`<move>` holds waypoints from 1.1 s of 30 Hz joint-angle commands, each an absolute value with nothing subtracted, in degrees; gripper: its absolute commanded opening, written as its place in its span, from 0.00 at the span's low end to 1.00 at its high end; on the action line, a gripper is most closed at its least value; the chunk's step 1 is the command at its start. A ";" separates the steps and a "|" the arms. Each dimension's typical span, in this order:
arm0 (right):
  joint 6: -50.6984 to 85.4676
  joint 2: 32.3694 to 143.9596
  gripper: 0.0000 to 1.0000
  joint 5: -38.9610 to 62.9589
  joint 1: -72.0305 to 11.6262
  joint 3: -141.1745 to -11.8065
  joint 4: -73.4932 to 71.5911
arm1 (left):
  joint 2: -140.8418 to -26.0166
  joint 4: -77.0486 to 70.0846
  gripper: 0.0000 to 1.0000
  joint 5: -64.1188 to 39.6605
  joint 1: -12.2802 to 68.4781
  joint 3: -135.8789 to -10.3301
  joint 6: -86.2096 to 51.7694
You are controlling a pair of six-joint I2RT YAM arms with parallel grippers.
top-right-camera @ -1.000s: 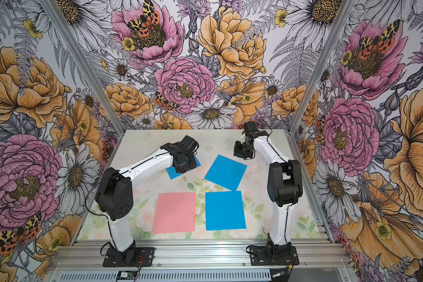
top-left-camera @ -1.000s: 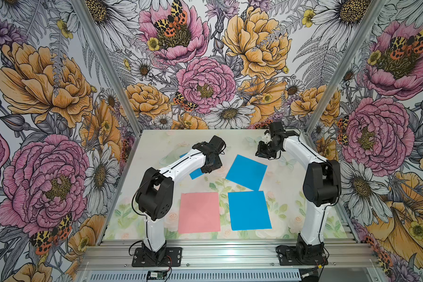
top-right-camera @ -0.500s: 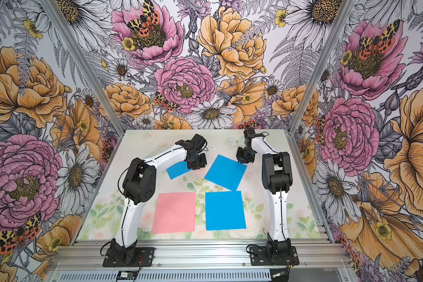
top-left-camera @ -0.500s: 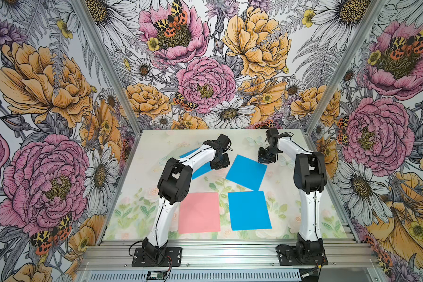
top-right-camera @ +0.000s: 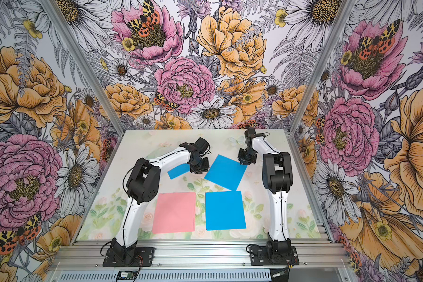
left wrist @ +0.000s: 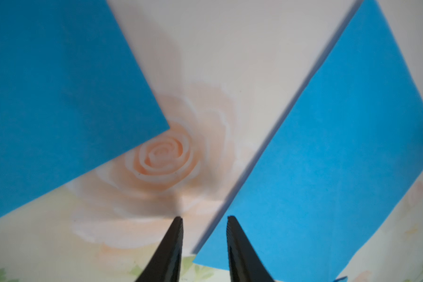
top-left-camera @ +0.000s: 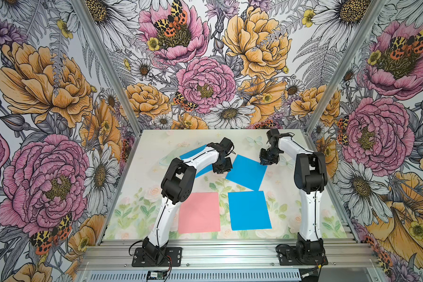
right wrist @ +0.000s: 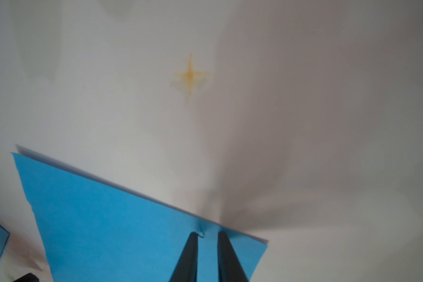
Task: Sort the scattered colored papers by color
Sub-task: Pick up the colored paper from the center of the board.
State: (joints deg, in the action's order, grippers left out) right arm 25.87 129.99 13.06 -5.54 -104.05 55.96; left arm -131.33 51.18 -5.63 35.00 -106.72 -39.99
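**Both the left claw (top-left-camera: 221,168) and the right claw (top-left-camera: 266,161) at the tilted bright blue square paper sheet (top-left-camera: 247,172)**

Left wrist view: left claw (left wrist: 204,218) jaws a narrow gap apart, nothing between them. They straddle one edge of the tilted sheet (left wrist: 340,171). One fingertip (left wrist: 235,239) is over the blue, its mate over the pastel floral-printed table (left wrist: 230,48). On this claw's other side, close but clear of it, is a corner of the half-hidden bright blue paper sheet (left wrist: 59,97). In a top view much of that sheet lies under the left arm (top-left-camera: 200,158).

Right wrist view: right claw (right wrist: 208,233) jaws a slim slit apart, blue showing through. The tips sit at the same tilted sheet, just inside its edge, near a corner. Small crease beside one tip. Cannot tell whether they press it.

Toward the arm bases from both claws, well apart from them: light pink square paper sheet (top-left-camera: 199,212) and squared-up bright blue paper sheet (top-left-camera: 249,210), flat, side by side, not touching.

Left arm: elbow raised, forearm reaching out, wrist bent down. The right arm (top-left-camera: 308,219): column upright, forearm stretched away, wrist folded back and down.
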 commanded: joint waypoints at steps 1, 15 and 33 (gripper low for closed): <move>24.92 130.00 0.18 11.86 -5.46 -103.10 56.95 | -133.01 51.79 0.34 -6.95 35.92 -107.71 -40.90; 24.35 133.51 0.18 14.31 -4.77 -105.92 57.13 | -133.86 55.69 0.38 -6.80 39.00 -106.62 -42.26; 23.91 133.15 0.18 15.75 -4.35 -104.94 57.11 | -137.89 62.58 0.44 1.35 42.93 -107.69 -42.86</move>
State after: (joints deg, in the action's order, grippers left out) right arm 24.34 131.00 15.25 -4.78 -105.30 57.63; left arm -132.68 57.23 2.20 41.93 -108.86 -42.02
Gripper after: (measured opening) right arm 0.183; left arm 0.441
